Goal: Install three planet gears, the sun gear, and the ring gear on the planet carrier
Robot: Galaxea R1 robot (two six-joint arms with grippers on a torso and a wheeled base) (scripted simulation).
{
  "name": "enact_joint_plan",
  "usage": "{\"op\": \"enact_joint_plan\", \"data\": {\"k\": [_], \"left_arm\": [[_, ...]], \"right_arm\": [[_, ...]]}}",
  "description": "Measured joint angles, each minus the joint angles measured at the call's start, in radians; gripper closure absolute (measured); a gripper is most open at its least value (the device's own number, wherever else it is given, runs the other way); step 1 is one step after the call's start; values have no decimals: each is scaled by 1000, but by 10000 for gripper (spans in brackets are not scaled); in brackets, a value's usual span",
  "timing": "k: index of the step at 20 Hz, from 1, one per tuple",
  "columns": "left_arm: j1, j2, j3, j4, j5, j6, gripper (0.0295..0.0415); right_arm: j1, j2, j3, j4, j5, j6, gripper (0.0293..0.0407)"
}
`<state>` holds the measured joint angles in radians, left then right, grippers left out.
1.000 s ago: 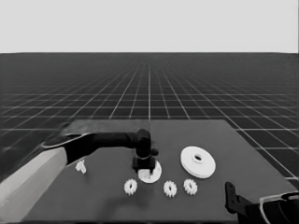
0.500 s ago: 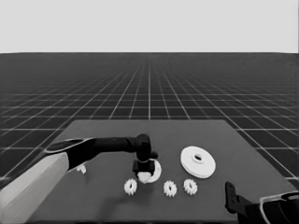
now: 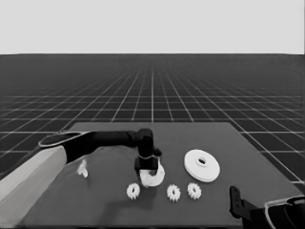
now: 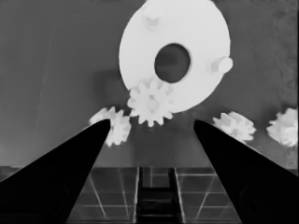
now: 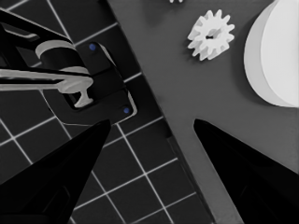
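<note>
Where visible: four gears [image 4: 151,101]

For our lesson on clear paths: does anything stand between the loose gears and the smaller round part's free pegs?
Yes: the left gripper hangs over the smaller round part, jaws open, above the one seated gear. The two free pegs are bare. The right gripper waits at the edge of the table.

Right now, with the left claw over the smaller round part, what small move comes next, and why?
Probably lift the left claw and head for the nearest loose gear. Its fingers stand open, one gear sits on the smaller round part, and two pegs are bare.
</note>
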<state>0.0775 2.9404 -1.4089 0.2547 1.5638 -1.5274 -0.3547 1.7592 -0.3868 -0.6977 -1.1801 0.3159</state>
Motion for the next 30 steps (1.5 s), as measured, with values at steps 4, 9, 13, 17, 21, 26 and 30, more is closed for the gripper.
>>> {"op": "enact_joint_plan", "data": {"k": [4, 9, 13, 17, 21, 26, 30], "left_arm": [[-58, -2, 19, -56, 3, -15, 326], [-56, -89, 159, -54, 12, -64, 326], [-43, -206, 311, -42, 22, -102, 326], [-42, -219, 327, -41, 22, -105, 326], [154, -206, 233, 156, 5, -27, 326], [195, -199, 195, 196, -11, 0, 326], [197, -198, 193, 199, -12, 2, 397]], "right_arm": [[0, 0, 0, 0, 0, 0, 315], [0, 0, 0, 0, 0, 0, 315], [0, 0, 0, 0, 0, 0, 315], [0, 0, 0, 0, 0, 0, 315], [0, 0, 0, 0, 0, 0, 315], [0, 0, 0, 0, 0, 0, 315], [0, 0, 0, 0, 0, 0, 315]]}}
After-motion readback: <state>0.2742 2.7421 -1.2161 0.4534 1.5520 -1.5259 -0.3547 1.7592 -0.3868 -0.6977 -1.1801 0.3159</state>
